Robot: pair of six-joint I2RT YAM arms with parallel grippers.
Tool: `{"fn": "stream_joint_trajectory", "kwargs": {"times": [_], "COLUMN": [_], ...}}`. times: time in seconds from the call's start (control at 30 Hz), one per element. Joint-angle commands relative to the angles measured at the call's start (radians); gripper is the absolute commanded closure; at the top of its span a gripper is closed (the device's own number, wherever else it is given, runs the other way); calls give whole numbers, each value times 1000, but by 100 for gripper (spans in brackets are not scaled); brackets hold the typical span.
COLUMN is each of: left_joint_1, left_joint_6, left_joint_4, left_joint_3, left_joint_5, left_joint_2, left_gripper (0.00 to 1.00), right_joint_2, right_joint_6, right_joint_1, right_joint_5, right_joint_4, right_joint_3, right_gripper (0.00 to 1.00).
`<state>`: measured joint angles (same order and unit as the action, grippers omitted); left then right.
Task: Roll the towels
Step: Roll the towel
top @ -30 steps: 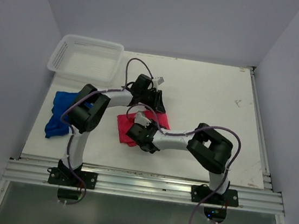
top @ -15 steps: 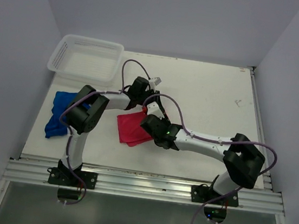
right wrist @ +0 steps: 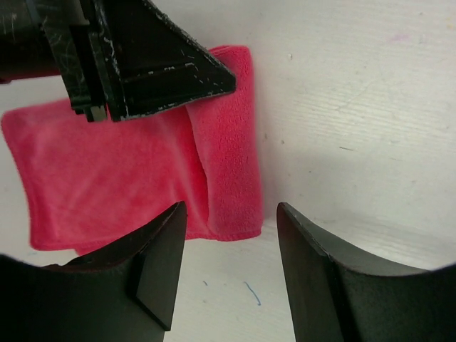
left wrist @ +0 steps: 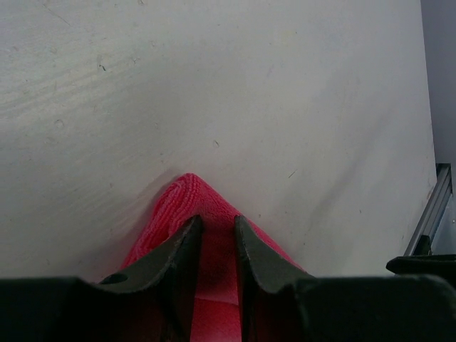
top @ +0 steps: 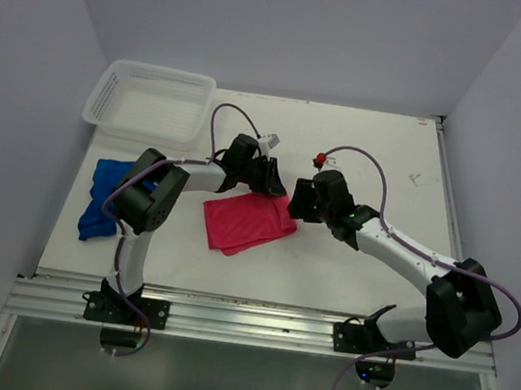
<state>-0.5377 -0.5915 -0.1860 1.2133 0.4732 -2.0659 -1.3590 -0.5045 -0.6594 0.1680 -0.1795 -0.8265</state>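
Pink towel [top: 243, 223] lies flat on the table [top: 370, 151], mid-left, between the two arms. It is partly folded: the right wrist view shows a flap turned over along its right side, with a crease running down it.

Left gripper [top: 270, 179] sits on the far right corner of the pink towel. In the left wrist view the jaws are narrowed to a slim gap with red cloth between them, and the corner peaks up just past the fingertips [left wrist: 194, 222]. It reads as pinched on that corner.

Right gripper [top: 298, 200] is just beside the towel's right edge, near the left gripper but apart from it. Its jaws are spread wide with nothing between them, above the near right corner of the towel and bare table. It does not touch the cloth.

Blue towel [top: 103, 199] lies bunched at the table's left edge, partly under the left arm, well apart from both grippers. White mesh basket [top: 96, 103] sits at the far left corner, beyond the blue towel.

On writing: only a small blue mark [right wrist: 249, 292] on the table by the right fingers, not legible as letters.
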Motion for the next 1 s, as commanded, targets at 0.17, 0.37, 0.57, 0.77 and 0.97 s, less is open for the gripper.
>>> {"fn": "stream_joint_trajectory", "kwargs": {"times": [0.17, 0.37, 0.57, 0.77, 0.97], "left_joint_1": [22, 22, 22, 22, 22], "left_joint_6": [19, 21, 22, 24, 9], "left_joint_4": [48, 54, 62, 65, 76], "left_joint_3": [-32, -32, -32, -32, -8], "left_joint_5": [-90, -90, -90, -90, -74], "left_joint_2": [23, 29, 32, 36, 58], "left_gripper": [70, 70, 70, 70, 70], "right_joint_2": [-133, -238, -285, -290, -235], "right_joint_6": [-169, -157, -120, -68, 20], "right_joint_1": [147, 178, 184, 182, 179], "right_joint_5": [-380, -440, -423, -420, -351], "right_joint_4": [276, 314, 328, 363, 353], "right_joint_3": [58, 46, 69, 110, 145], "right_gripper": [43, 43, 46, 81, 99]}}
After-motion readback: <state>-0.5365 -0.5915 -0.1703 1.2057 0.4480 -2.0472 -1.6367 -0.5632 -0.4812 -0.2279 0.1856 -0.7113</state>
